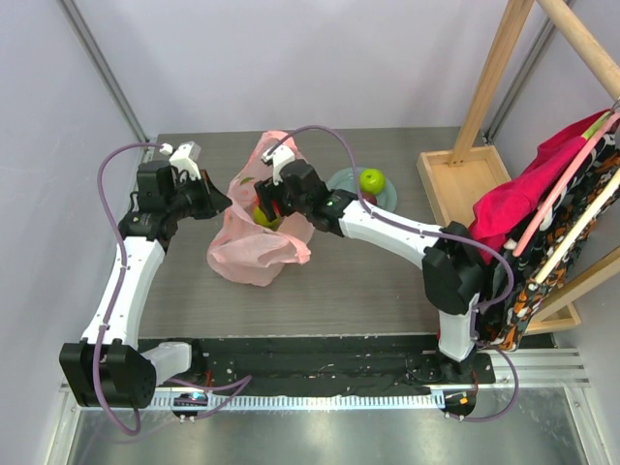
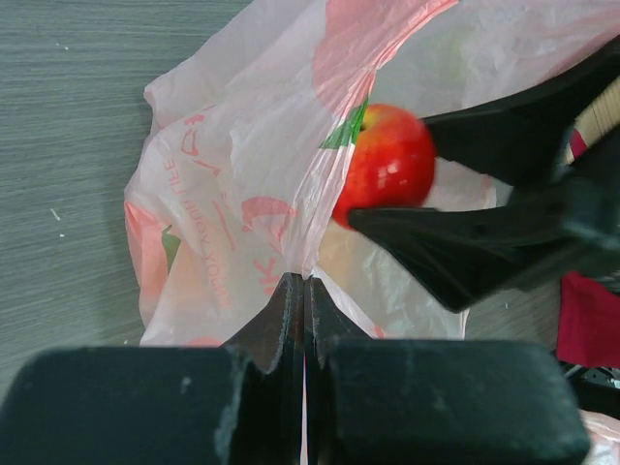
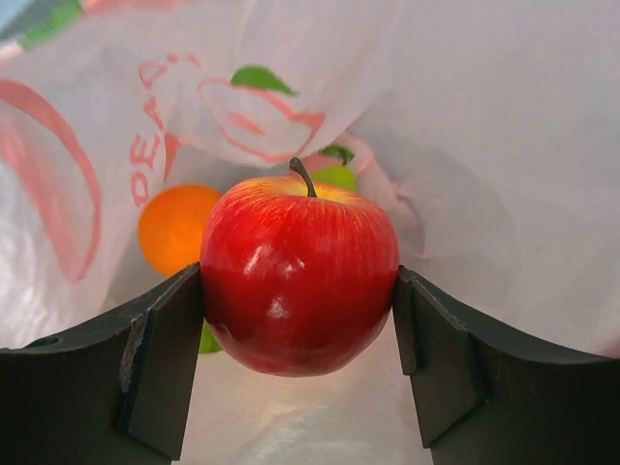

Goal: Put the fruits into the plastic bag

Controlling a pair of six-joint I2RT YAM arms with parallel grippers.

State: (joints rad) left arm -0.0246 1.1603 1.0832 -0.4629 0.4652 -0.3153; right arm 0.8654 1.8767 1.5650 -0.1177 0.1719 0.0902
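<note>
The pink plastic bag (image 1: 254, 247) lies at the table's middle left with its mouth held up. My left gripper (image 1: 221, 201) is shut on the bag's edge, and the film is pinched between its fingertips (image 2: 303, 283). My right gripper (image 1: 263, 208) reaches into the bag's mouth, shut on a red apple (image 3: 298, 276) held stem up between both pads. The same apple (image 2: 387, 165) shows in the left wrist view. An orange (image 3: 172, 228) and a green apple (image 3: 334, 174) lie inside the bag (image 3: 465, 145). Another green apple (image 1: 372, 180) sits on the grey plate (image 1: 344, 179).
A wooden tray (image 1: 465, 179) with an upright frame stands at the back right. A red cloth (image 1: 542, 184) hangs from a rack on the right edge. Walls close in the back and left sides of the table.
</note>
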